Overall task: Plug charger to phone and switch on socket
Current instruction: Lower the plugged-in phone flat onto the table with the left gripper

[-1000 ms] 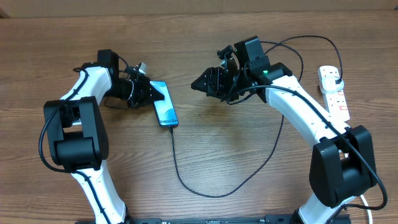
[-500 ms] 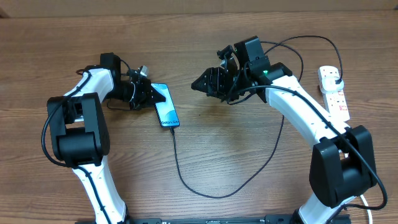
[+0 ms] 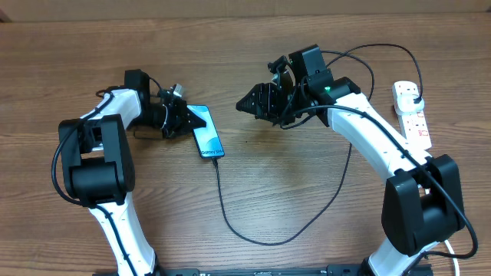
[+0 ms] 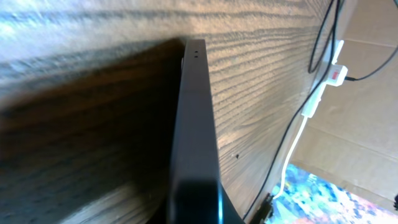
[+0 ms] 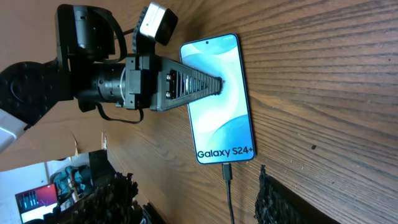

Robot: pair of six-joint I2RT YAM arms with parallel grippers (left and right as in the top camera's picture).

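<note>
Charger cable (image 3: pixel 230 226) is looping over the near table (image 3: pixel 291 169) into the phone (image 3: pixel 209 134) lying left of centre. Left gripper (image 3: pixel 186 119), clenched, seems to be gripping it; right gripper (image 3: pixel 244 103) is hovering released, socket (image 3: pixel 414 115) lying far right.

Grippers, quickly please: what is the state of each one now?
Left gripper: shut, tip at the phone, gripping it.
Right gripper: open, holding nothing.

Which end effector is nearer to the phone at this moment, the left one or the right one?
Left. The left end effector, shut, lies over the screen of the phone. The right end effector, open, hangs apart from the phone, off to its right, pointing toward it.
</note>
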